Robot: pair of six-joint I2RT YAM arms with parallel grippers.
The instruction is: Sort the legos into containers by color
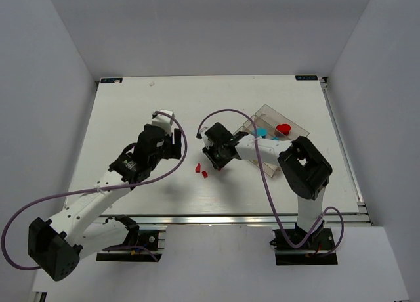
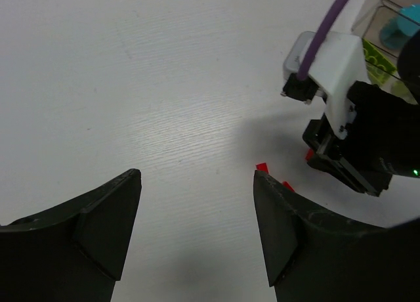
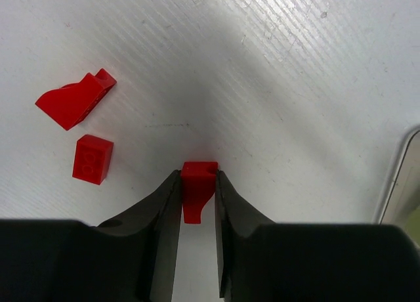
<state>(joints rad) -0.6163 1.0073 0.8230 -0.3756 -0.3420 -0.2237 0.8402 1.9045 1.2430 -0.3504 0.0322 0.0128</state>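
My right gripper (image 3: 198, 177) is shut on a small red lego (image 3: 197, 188), low over the white table. Two more red legos lie to its left: a wedge-shaped one (image 3: 74, 100) and a small square one (image 3: 92, 159); they show in the top view (image 1: 197, 167) (image 1: 205, 174) and in the left wrist view (image 2: 262, 166). The clear divided tray (image 1: 274, 139) stands right of the right gripper (image 1: 217, 163) and holds cyan-blue (image 1: 262, 130), red (image 1: 283, 128) and yellow-green pieces. My left gripper (image 2: 197, 177) is open and empty, left of the red legos; it also shows in the top view (image 1: 174, 144).
The right arm's wrist and purple cable (image 2: 335, 13) fill the right side of the left wrist view. The tray's edge (image 3: 400, 184) shows at the right of the right wrist view. White walls enclose the table (image 1: 131, 118).
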